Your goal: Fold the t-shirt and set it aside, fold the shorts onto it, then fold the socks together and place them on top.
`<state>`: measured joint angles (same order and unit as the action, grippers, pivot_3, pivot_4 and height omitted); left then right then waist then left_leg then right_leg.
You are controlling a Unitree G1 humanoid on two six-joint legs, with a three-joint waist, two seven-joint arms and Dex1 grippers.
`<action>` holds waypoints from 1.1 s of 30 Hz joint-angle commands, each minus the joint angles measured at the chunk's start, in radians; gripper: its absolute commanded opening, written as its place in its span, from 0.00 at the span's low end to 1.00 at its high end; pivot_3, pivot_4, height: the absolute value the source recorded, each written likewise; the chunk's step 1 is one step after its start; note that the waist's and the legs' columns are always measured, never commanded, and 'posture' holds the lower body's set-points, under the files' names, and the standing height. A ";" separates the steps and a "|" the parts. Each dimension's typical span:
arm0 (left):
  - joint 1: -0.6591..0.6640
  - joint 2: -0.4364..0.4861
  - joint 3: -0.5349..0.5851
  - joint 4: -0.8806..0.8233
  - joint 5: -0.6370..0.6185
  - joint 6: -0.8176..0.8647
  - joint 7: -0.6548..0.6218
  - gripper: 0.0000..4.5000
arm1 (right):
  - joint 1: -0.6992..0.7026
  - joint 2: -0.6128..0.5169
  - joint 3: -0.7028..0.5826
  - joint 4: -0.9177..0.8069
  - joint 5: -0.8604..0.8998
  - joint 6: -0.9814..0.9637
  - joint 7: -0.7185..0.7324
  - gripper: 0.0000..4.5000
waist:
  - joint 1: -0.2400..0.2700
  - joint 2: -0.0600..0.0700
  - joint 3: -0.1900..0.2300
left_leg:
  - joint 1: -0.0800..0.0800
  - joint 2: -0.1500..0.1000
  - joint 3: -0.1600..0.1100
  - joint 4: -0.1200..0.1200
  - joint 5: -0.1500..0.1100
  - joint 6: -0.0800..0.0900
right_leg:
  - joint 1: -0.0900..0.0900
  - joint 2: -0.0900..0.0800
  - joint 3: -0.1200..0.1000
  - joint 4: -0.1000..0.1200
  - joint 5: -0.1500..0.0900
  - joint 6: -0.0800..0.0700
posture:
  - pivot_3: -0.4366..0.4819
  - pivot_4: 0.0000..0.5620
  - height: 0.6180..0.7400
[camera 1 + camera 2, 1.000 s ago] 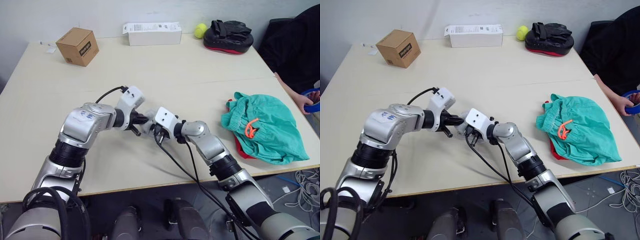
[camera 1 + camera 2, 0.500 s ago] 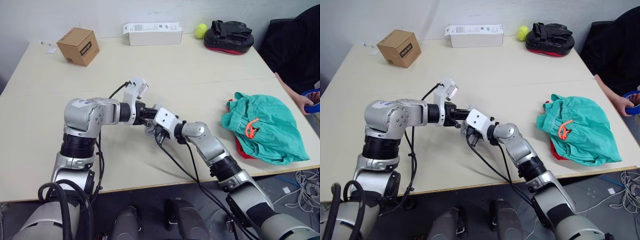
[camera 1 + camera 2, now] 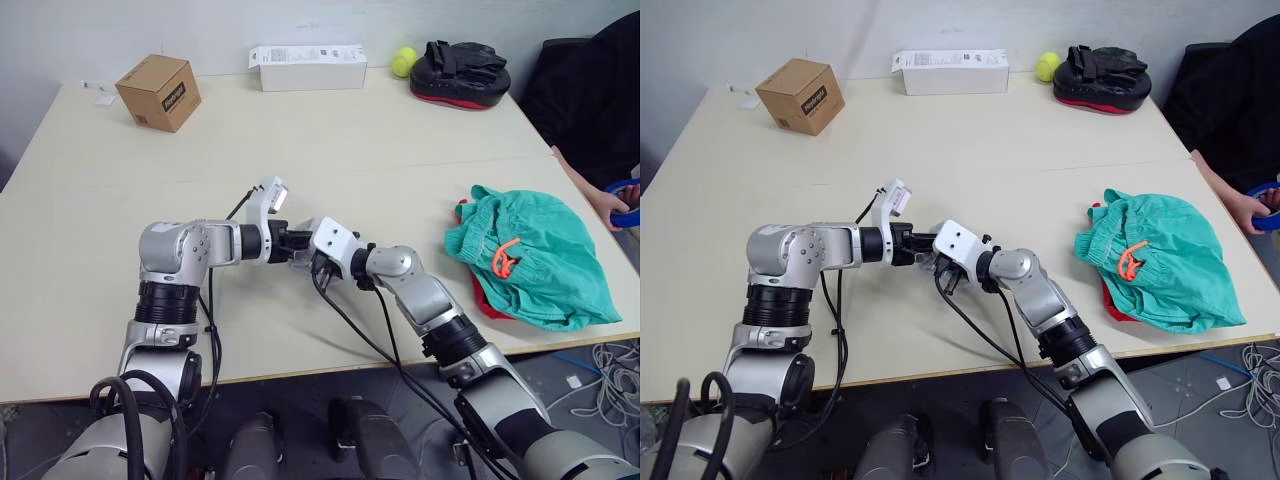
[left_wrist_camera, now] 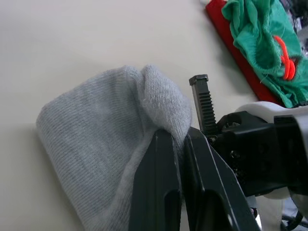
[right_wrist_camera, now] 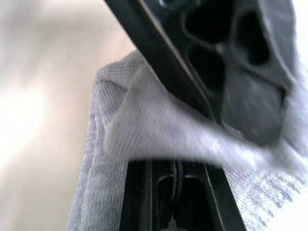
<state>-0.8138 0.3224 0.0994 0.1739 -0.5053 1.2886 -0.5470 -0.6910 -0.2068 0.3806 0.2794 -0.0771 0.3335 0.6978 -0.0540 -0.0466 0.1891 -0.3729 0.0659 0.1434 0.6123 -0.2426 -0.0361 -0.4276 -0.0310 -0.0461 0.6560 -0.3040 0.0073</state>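
I see my left gripper (image 4: 174,139) pinching a fold of the socks (image 4: 96,144), which bunch on the surface (image 3: 330,150) right ahead of it. Right gripper (image 3: 940,272) meets them opposite; it is shut.

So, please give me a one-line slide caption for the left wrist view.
Left gripper shut on a fold of the grey socks, the right gripper alongside, shorts beyond.
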 commanded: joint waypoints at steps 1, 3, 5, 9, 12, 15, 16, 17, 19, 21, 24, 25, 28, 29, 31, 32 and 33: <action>0.001 -0.014 0.048 -0.005 -0.039 0.024 0.007 0.31 | 0.033 -0.028 0.007 0.031 -0.024 0.045 0.005 0.00 | 0.000 0.000 0.000 | 0.000 0.000 0.000 0.000 0.000 0.000 | 0.000 0.000 0.000 0.000 0.000 0.000 | 0.48 0.27 1.00; -0.003 -0.027 0.086 -0.007 -0.065 0.052 0.007 0.45 | 0.034 -0.032 0.007 0.029 -0.024 0.045 0.007 0.00 | 0.001 0.000 0.000 | 0.000 0.000 0.000 0.000 0.000 0.000 | 0.000 0.000 0.000 0.000 0.000 0.000 | 0.48 0.27 1.00; -0.009 -0.038 0.122 -0.011 -0.089 0.079 0.009 0.57 | 0.036 -0.037 0.008 0.029 -0.024 0.044 0.009 0.00 | 0.001 0.000 0.000 | 0.000 0.000 0.000 0.000 0.000 0.000 | 0.000 0.000 0.000 0.000 0.000 0.000 | 0.48 0.27 1.00; -0.018 -0.044 0.191 -0.020 -0.123 0.131 0.019 0.86 | 0.036 -0.041 0.009 0.032 -0.025 0.044 0.012 0.00 | 0.000 0.000 0.000 | 0.000 0.000 0.000 0.000 0.000 -0.001 | 0.000 0.000 0.000 0.000 0.000 0.000 | 0.48 0.27 1.00; -0.016 -0.036 0.219 -0.033 -0.132 0.149 0.016 1.00 | 0.035 -0.042 0.008 0.033 -0.025 0.043 0.012 0.00 | 0.001 0.000 0.000 | 0.000 0.000 0.000 0.000 -0.001 -0.001 | 0.000 0.000 0.000 0.000 0.000 0.000 | 0.48 0.27 1.00; -0.033 -0.038 0.287 -0.031 -0.156 0.168 0.026 1.00 | 0.035 -0.043 0.007 0.033 -0.025 0.043 0.013 0.00 | 0.000 0.000 0.000 | 0.000 0.000 0.000 0.000 -0.001 -0.001 | 0.000 0.000 0.000 0.000 0.000 0.000 | 0.48 0.27 1.00; -0.048 -0.042 0.333 -0.023 -0.173 0.178 0.034 1.00 | 0.035 -0.043 0.008 0.033 -0.025 0.043 0.014 0.00 | 0.000 0.000 0.000 | 0.000 0.000 0.000 0.000 -0.001 -0.001 | 0.000 0.000 0.000 0.000 0.000 0.000 | 0.48 0.27 1.00; -0.062 -0.042 0.377 -0.019 -0.191 0.182 0.042 1.00 | 0.035 -0.043 0.008 0.033 -0.025 0.043 0.014 0.00 | 0.001 0.000 0.000 | 0.000 0.000 0.000 0.000 -0.001 -0.001 | 0.000 0.000 0.000 0.000 0.000 0.000 | 0.48 0.27 1.00; -0.082 -0.038 0.449 -0.013 -0.218 0.174 0.062 1.00 | 0.035 -0.043 0.008 0.033 -0.025 0.044 0.014 0.00 | 0.000 0.000 0.000 | 0.000 0.000 0.000 0.000 -0.001 -0.001 | 0.000 0.000 -0.001 0.000 0.000 0.000 | 0.48 0.27 1.00; -0.081 -0.022 0.476 -0.005 -0.215 0.161 0.083 1.00 | 0.035 -0.044 0.009 0.032 -0.025 0.045 0.014 0.00 | 0.000 0.000 0.000 | 0.000 0.000 0.000 0.000 -0.001 -0.001 | 0.000 0.000 -0.001 0.000 0.000 0.000 | 0.48 0.27 1.00; -0.036 0.025 0.410 0.018 -0.144 0.082 0.110 1.00 | 0.035 -0.044 0.009 0.032 -0.024 0.045 0.014 0.00 | 0.000 0.000 0.000 | 0.000 0.000 0.000 0.000 -0.001 -0.002 | 0.000 0.000 -0.001 0.000 0.000 0.000 | 0.48 0.27 1.00; -0.018 0.038 0.378 0.024 -0.119 0.044 0.114 1.00 | 0.035 -0.045 0.009 0.033 -0.025 0.044 0.014 0.00 | 0.000 0.000 0.000 | 0.001 0.000 0.000 0.000 -0.001 -0.002 | 0.000 0.000 -0.001 0.000 0.000 0.000 | 0.48 0.27 1.00; 0.025 0.057 0.288 0.027 -0.058 -0.066 0.115 0.91 | 0.034 -0.046 0.011 0.033 -0.025 0.044 0.016 0.00 | 0.001 0.000 0.000 | 0.001 0.000 0.000 0.000 -0.001 -0.002 | 0.000 0.000 -0.001 0.000 0.000 0.000 | 0.48 0.27 1.00; 0.038 0.060 0.248 0.024 -0.039 -0.104 0.103 0.86 | 0.034 -0.046 0.011 0.031 -0.025 0.044 0.017 0.00 | 0.001 0.000 0.000 | 0.000 0.000 0.000 0.000 -0.001 -0.002 | 0.000 0.000 -0.001 0.000 0.000 0.000 | 0.48 0.27 1.00; 0.054 0.060 0.173 0.025 -0.005 -0.164 0.083 0.72 | 0.035 -0.047 0.011 0.028 -0.025 0.046 0.017 0.00 | 0.003 0.000 0.000 | 0.000 0.000 0.000 0.000 -0.001 -0.002 | 0.000 -0.001 -0.001 -0.001 0.000 0.000 | 0.48 0.27 1.00; 0.058 0.060 0.139 0.028 0.008 -0.188 0.070 0.64 | 0.036 -0.047 0.011 0.026 -0.024 0.046 0.017 0.00 | 0.003 0.000 0.000 | 0.000 0.000 0.000 0.000 -0.001 -0.002 | 0.000 -0.001 -0.001 -0.001 0.000 0.000 | 0.48 0.27 1.00; 0.061 0.059 0.100 0.028 0.022 -0.212 0.055 0.56 | 0.035 -0.047 0.011 0.027 -0.024 0.046 0.017 0.00 | 0.002 0.000 0.000 | 0.000 0.000 0.000 0.000 -0.001 -0.002 | 0.000 -0.001 -0.001 -0.001 0.000 0.000 | 0.48 0.27 1.00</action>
<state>-0.7494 0.3729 0.2465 0.2166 -0.5015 1.1303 -0.4579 -0.6882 -0.2318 0.3829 0.2707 -0.0770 0.3347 0.7087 -0.0518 -0.0470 0.1890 -0.3728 0.0657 0.1439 0.6120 -0.2437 -0.0378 -0.4273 -0.0317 -0.0466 0.6550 -0.3039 0.0074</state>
